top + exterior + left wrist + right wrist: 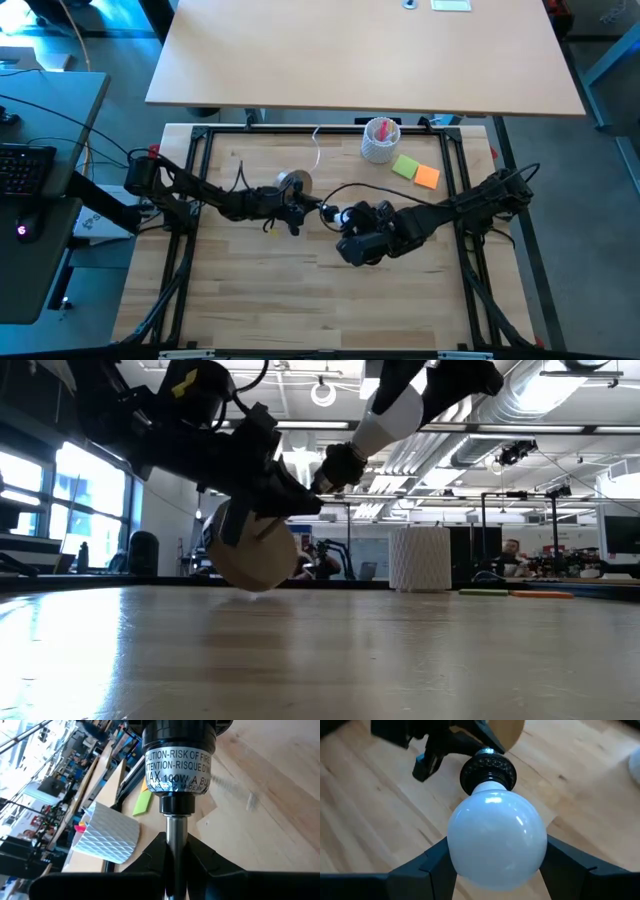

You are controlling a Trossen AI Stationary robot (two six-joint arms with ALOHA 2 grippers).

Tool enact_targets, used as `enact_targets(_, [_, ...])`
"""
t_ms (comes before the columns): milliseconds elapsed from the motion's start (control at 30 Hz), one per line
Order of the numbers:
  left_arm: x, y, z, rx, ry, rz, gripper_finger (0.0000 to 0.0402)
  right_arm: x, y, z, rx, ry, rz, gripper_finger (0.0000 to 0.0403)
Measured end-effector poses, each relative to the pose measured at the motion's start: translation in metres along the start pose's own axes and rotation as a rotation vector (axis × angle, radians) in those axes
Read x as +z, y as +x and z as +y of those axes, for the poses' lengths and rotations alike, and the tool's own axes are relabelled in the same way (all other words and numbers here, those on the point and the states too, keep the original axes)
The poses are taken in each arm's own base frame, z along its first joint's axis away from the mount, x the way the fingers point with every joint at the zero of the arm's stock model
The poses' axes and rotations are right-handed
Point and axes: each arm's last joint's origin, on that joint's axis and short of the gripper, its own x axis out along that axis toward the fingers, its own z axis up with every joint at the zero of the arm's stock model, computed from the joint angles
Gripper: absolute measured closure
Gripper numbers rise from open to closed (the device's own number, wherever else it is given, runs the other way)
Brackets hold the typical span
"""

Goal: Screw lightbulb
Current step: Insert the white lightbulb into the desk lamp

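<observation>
Overhead, ducts above wooden table (320, 650).

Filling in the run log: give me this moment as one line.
left pincer: shut on lamp stem | right pincer: shut on lightbulb | bulb at black socket | stand tilted off table

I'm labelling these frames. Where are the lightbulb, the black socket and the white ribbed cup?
lightbulb (495, 837): right wrist view, on the middle of its white globe.
black socket (178, 757): left wrist view, on its printed warning label.
white ribbed cup (419, 558): low view, on the middle of its ribbed wall.
</observation>
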Motion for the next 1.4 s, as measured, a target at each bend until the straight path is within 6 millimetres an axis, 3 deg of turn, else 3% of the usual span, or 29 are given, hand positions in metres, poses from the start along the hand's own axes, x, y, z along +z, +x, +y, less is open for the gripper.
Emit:
enact_targets(233, [0.004, -0.001, 0.001, 0.037, 0.005, -0.009, 0.0373, 0.000, 0.000, -0.001, -0.016, 0.159, -0.011, 0.0171])
enact_targets(367, [0.005, -0.001, 0.001, 0.045, 0.002, -0.017, 0.0373, -0.003, -0.003, 0.000, -0.026, 0.163, -0.051, 0.0171])
enact_targets(800, [-0.009, -0.001, 0.008, -0.090, -0.140, -0.229, 0.0373, -0.007, -0.026, 0.012, 0.010, -0.155, -0.134, 0.0171])
enact_targets(1033, [-0.010, 0.000, 0.009, -0.082, -0.143, -0.223, 0.0373, 0.003, -0.029, 0.011, 0.023, -0.182, -0.120, 0.0171])
enact_targets(1400, [-0.005, 0.001, 0.013, -0.060, -0.151, -0.245, 0.0280, 0.012, -0.024, 0.009, 0.036, -0.154, -0.110, 0.0171])
